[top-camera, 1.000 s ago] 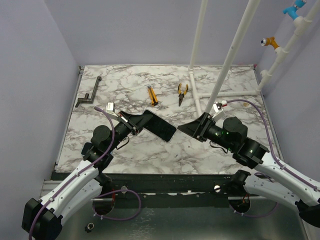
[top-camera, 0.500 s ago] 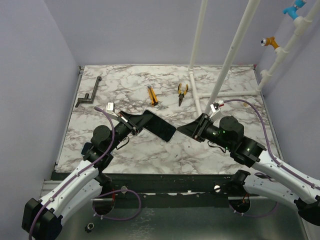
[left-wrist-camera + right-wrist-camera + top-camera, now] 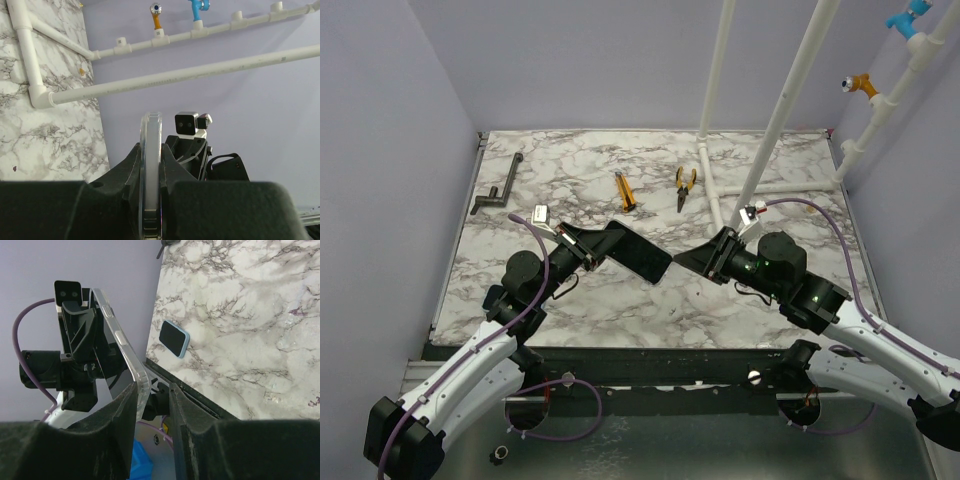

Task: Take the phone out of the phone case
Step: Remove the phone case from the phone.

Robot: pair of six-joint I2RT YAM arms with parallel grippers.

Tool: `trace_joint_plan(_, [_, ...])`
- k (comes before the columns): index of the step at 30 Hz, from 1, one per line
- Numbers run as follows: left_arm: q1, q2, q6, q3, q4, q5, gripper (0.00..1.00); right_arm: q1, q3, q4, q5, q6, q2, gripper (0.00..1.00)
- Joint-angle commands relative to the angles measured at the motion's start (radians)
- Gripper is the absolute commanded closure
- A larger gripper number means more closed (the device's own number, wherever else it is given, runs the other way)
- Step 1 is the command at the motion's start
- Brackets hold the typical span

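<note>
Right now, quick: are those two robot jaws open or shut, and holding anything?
Left gripper: jaws closed on one end of the phone case.
Right gripper: jaws partly open at the other end of it.

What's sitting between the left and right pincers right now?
The cased phone bridges them: the left pincer clamps one end, and the other end sits inside the right pincer. The top view shows it best.
</note>
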Motion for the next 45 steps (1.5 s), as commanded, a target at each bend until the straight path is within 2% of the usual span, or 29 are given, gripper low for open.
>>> trace_joint_plan(1, [0.005,-0.021,-0.011,0.005,0.060,-0.016,1.00,0.003,0.008,-0.001,-0.013,-0.014,-0.007,0.66])
trace_joint_plan(45, [0.005,-0.041,-0.011,0.001,0.060,-0.024,1.00,0.002,0.009,0.001,-0.040,-0.017,0.042,0.66])
